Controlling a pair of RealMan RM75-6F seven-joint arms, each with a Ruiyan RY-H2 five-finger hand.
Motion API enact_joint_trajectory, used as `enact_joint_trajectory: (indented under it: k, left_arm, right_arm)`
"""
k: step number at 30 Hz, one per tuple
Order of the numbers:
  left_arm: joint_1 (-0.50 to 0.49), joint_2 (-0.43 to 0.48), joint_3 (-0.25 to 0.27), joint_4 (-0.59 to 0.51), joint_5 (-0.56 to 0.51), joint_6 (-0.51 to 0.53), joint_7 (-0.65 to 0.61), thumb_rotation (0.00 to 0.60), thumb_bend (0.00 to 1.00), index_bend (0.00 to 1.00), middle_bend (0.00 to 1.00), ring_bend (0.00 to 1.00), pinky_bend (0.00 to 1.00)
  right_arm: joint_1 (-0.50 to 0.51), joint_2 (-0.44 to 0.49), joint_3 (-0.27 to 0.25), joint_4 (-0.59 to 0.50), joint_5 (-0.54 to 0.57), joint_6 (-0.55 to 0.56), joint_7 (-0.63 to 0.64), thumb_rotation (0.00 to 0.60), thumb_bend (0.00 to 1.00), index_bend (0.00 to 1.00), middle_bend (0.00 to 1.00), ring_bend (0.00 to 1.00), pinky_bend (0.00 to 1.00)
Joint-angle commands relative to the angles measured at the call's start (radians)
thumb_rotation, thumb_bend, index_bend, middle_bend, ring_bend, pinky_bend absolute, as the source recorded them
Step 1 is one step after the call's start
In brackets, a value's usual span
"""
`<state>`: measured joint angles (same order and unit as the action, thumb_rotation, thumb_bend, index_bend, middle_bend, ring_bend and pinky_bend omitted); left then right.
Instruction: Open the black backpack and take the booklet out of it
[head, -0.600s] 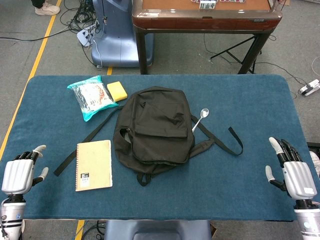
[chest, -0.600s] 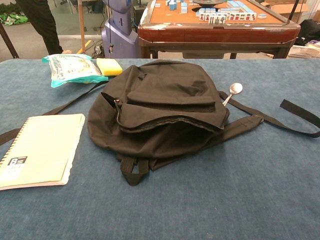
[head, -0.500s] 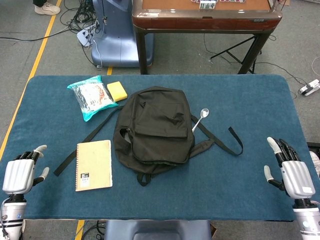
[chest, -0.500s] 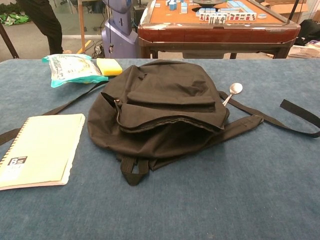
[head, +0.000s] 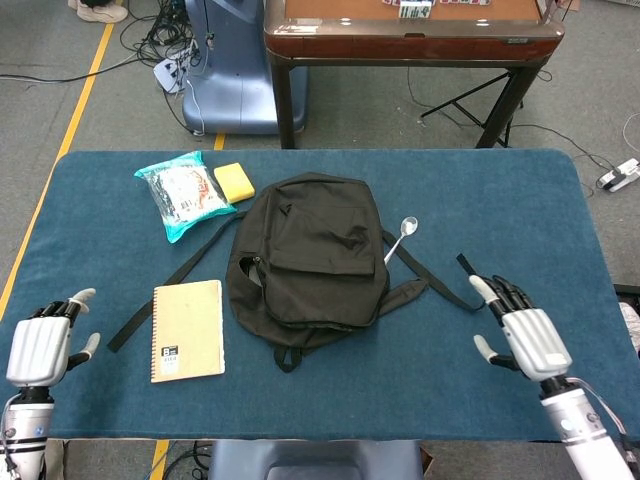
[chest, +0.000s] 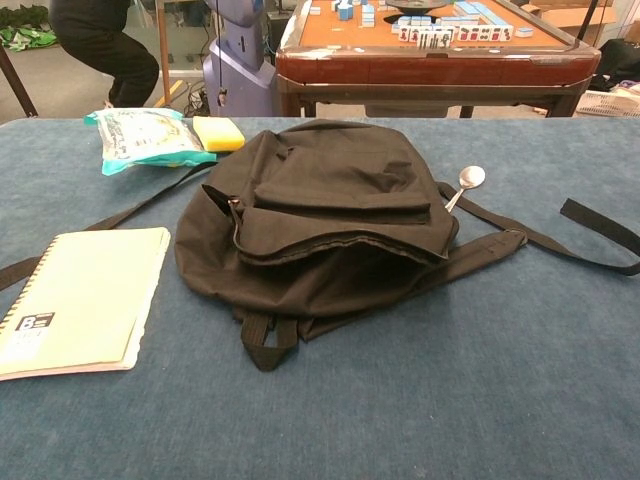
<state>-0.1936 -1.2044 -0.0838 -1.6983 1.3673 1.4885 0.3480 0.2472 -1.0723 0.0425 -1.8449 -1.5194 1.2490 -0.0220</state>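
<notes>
Across the middle of the frame spreads a blue-covered table (head: 520, 200) on grey floor, with a wooden games table (head: 410, 30) behind it at upper centre. At mid-frame lies the black backpack (head: 310, 255), its mouth gaping; the booklet (head: 187, 330) rests just left of it on the cloth. Since the earlier frame the right hand (head: 525, 335) has moved inward from the lower right edge toward the strap (head: 455, 290), fingers spread, grasping nothing. Down in the lower left corner the left hand (head: 40, 345) stays released. Bare cloth runs along the bottom edge.
</notes>
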Motion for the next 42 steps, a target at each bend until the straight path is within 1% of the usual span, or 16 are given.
enact_joint_trajectory:
  k: [1, 6, 8, 11, 14, 18, 21, 23, 26, 30, 34, 38, 41, 42]
  left_arm:
    - [0.001, 0.002, -0.003, -0.004, 0.004, 0.003, 0.0, 0.6, 0.3, 0.28, 0.41, 0.36, 0.43]
    - [0.004, 0.011, -0.007, -0.007, 0.005, 0.005, -0.002, 0.6, 0.3, 0.28, 0.41, 0.36, 0.43]
    - [0.006, 0.014, -0.007, -0.008, 0.005, 0.004, -0.003, 0.6, 0.29, 0.28, 0.41, 0.36, 0.43]
    - [0.009, 0.016, -0.008, -0.007, 0.006, 0.004, -0.006, 0.6, 0.29, 0.28, 0.41, 0.36, 0.43]
    - [0.011, 0.018, -0.009, -0.004, 0.005, 0.003, -0.01, 0.6, 0.29, 0.28, 0.41, 0.36, 0.43]
    - [0.014, 0.022, -0.009, 0.002, 0.002, -0.001, -0.018, 0.6, 0.29, 0.28, 0.41, 0.36, 0.43]
    - [0.016, 0.025, -0.012, 0.007, 0.0, -0.001, -0.024, 0.6, 0.29, 0.28, 0.41, 0.36, 0.43]
    - [0.016, 0.026, -0.014, 0.01, 0.0, -0.001, -0.027, 0.6, 0.29, 0.28, 0.41, 0.36, 0.43]
    - [0.017, 0.027, -0.015, 0.012, 0.002, -0.002, -0.03, 0.6, 0.29, 0.28, 0.41, 0.36, 0.43]
    - [0.017, 0.026, -0.016, 0.014, 0.0, -0.005, -0.029, 0.6, 0.29, 0.28, 0.41, 0.36, 0.43]
    - [0.015, 0.026, -0.017, 0.012, -0.004, -0.014, -0.027, 0.6, 0.29, 0.28, 0.41, 0.36, 0.43]
    - [0.012, 0.025, -0.019, 0.011, -0.007, -0.021, -0.02, 0.6, 0.29, 0.28, 0.41, 0.36, 0.43]
    - [0.007, 0.02, -0.021, 0.012, -0.008, -0.027, -0.015, 0.6, 0.29, 0.28, 0.41, 0.36, 0.43]
    - [0.005, 0.019, -0.022, 0.012, -0.007, -0.029, -0.013, 0.6, 0.29, 0.28, 0.41, 0.36, 0.43]
  right_arm:
    - [0.124, -0.076, 0.044, -0.034, 0.062, -0.166, -0.082, 0.6, 0.27, 0.0, 0.09, 0.0, 0.09]
    - [0.247, -0.183, 0.104, -0.024, 0.184, -0.304, -0.167, 0.6, 0.2, 0.0, 0.09, 0.0, 0.09]
    - [0.291, -0.233, 0.124, -0.003, 0.233, -0.342, -0.205, 0.6, 0.18, 0.0, 0.09, 0.0, 0.09]
    - [0.372, -0.332, 0.153, 0.05, 0.322, -0.395, -0.278, 0.6, 0.17, 0.0, 0.08, 0.0, 0.09]
    - [0.438, -0.426, 0.179, 0.11, 0.396, -0.41, -0.338, 0.6, 0.17, 0.0, 0.08, 0.0, 0.09]
    - [0.514, -0.525, 0.202, 0.195, 0.488, -0.43, -0.393, 0.6, 0.17, 0.0, 0.08, 0.0, 0.09]
    - [0.556, -0.575, 0.22, 0.246, 0.54, -0.432, -0.411, 0.6, 0.21, 0.0, 0.08, 0.0, 0.09]
    - [0.58, -0.595, 0.234, 0.273, 0.569, -0.427, -0.42, 0.6, 0.26, 0.0, 0.08, 0.0, 0.09]
    - [0.605, -0.599, 0.255, 0.297, 0.609, -0.427, -0.416, 0.6, 0.35, 0.0, 0.09, 0.0, 0.09]
    - [0.623, -0.581, 0.276, 0.31, 0.649, -0.426, -0.402, 0.6, 0.44, 0.05, 0.12, 0.0, 0.09]
    - [0.633, -0.545, 0.292, 0.302, 0.695, -0.447, -0.371, 0.6, 0.47, 0.09, 0.13, 0.0, 0.09]
    - [0.642, -0.494, 0.309, 0.277, 0.746, -0.477, -0.326, 0.6, 0.49, 0.18, 0.16, 0.01, 0.09]
    - [0.661, -0.486, 0.305, 0.292, 0.778, -0.486, -0.322, 0.6, 0.58, 0.3, 0.18, 0.03, 0.11]
    - [0.669, -0.485, 0.302, 0.296, 0.793, -0.495, -0.322, 0.6, 0.63, 0.36, 0.2, 0.04, 0.12]
